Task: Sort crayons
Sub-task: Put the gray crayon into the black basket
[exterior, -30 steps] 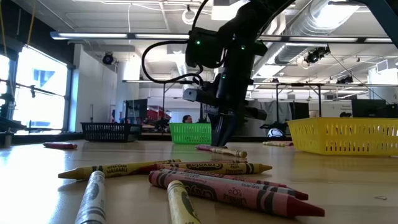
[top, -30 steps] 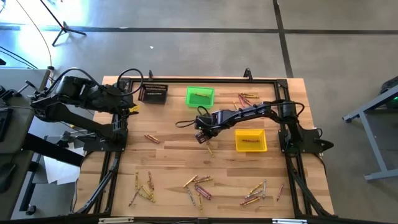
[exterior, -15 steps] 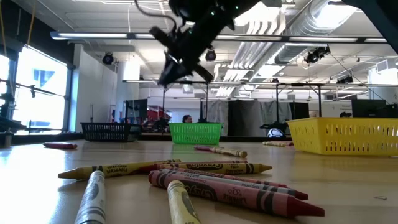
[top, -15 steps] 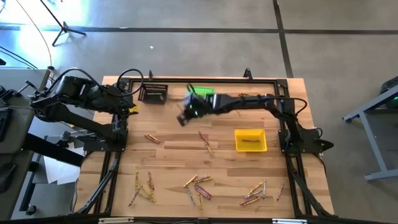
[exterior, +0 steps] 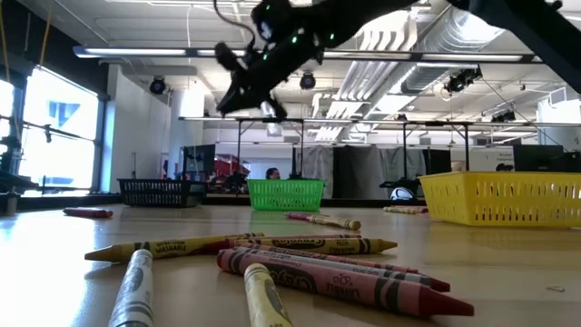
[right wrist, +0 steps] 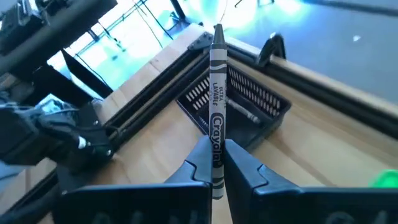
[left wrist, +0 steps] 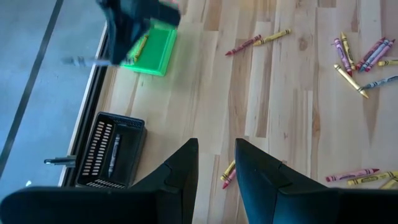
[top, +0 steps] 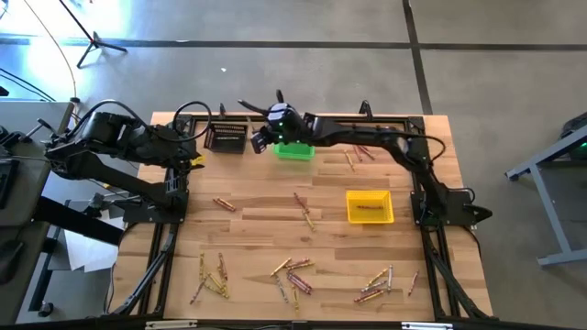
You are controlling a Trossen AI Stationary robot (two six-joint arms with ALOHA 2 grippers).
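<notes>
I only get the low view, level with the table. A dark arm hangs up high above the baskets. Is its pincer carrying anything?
Observer: Yes. The right pincer is shut on a grey crayon, which sticks out past the fingers.
Operator: Where is it, seen from overhead?
Observer: Between the green bin and the black bin, at the table's far edge.
Operator: Is anything in the black bin?
Observer: One greyish crayon lies inside it.
Operator: And the other arm?
Observer: The left pincer waits open at the table's left side, holding nothing.
</notes>
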